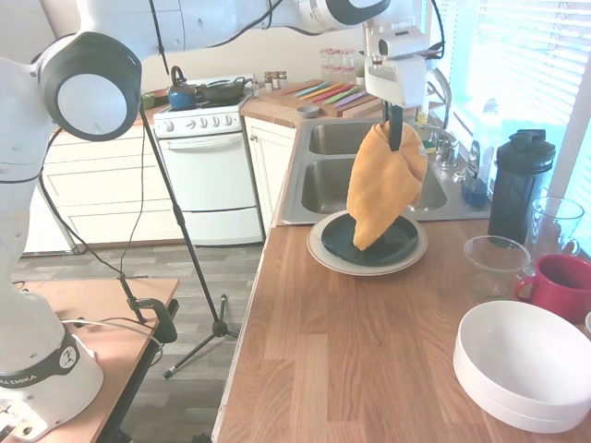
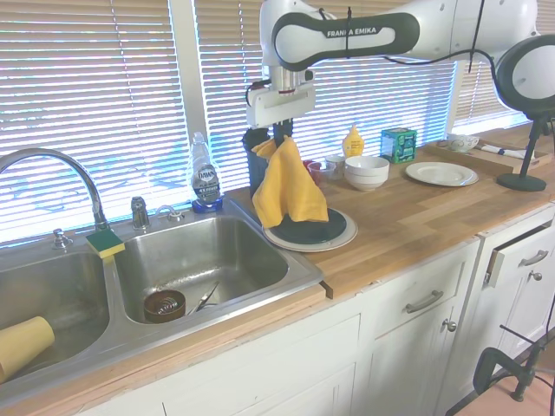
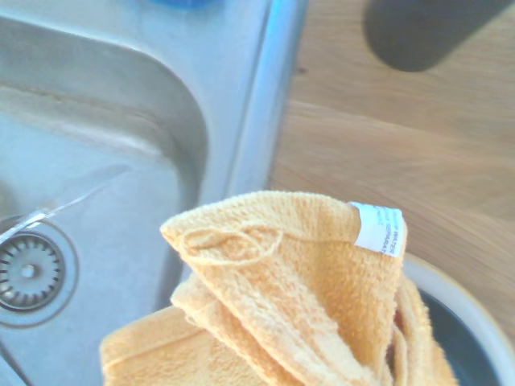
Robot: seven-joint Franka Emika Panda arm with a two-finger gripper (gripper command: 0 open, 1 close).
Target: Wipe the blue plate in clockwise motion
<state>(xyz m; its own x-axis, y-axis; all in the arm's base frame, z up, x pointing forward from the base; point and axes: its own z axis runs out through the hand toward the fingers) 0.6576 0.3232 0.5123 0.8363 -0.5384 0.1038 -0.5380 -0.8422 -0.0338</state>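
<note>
**Cloth hanging over the blue plate**

Your end effector (image 1: pixel 395 138) is closed on the top of an orange cloth (image 1: pixel 382 185), pinching it by a bunched upper fold so the rest hangs down freely. The cloth's lower end reaches the blue plate (image 1: pixel 397 242) and drapes onto its sink-side half. You will find the blue plate stacked on a wider cream plate (image 1: pixel 325 254), which sits on the wooden worktop (image 1: pixel 351 351) just beside the steel sink (image 1: pixel 323 185). In the wrist view the cloth (image 3: pixel 306 289) fills the lower part, with a white label (image 3: pixel 378 229) on one corner, and the cream plate's rim (image 3: pixel 475 314) curves past it. A dark shaker bottle (image 1: pixel 519 185), a red mug (image 1: pixel 563 284) and stacked white bowls (image 1: pixel 526 365) stand further along the worktop, apart from the plates.
</note>
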